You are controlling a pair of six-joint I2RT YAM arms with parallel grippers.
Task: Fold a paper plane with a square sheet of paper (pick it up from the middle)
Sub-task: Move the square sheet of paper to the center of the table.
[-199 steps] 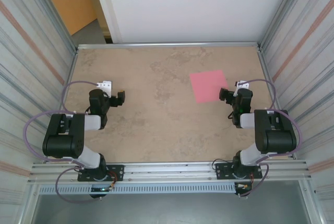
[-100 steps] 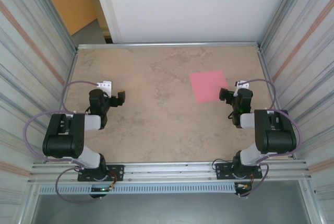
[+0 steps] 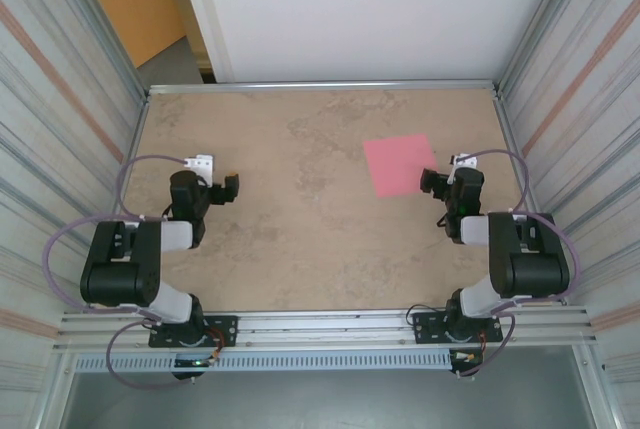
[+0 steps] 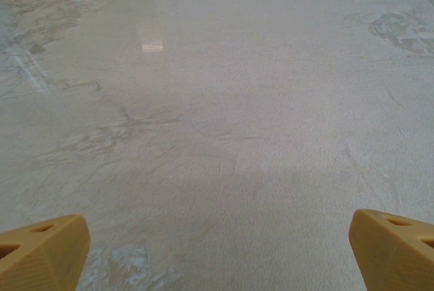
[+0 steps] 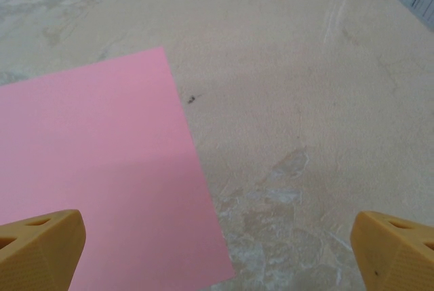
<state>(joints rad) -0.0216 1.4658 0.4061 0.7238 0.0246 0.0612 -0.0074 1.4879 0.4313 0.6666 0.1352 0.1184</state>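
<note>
Lying flat on the far right of the table [image 3: 300, 239], the paper [image 3: 402, 164] is a plain unfolded square, its near edge right by the right gripper [image 3: 430, 181]. Both grippers are spread wide, holding nothing. The left gripper [image 3: 231, 187] sits well apart, on the left.

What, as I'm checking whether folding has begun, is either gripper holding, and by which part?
Nothing. The left gripper and right gripper are open and empty; the square sheet of paper lies flat on the table.
</note>
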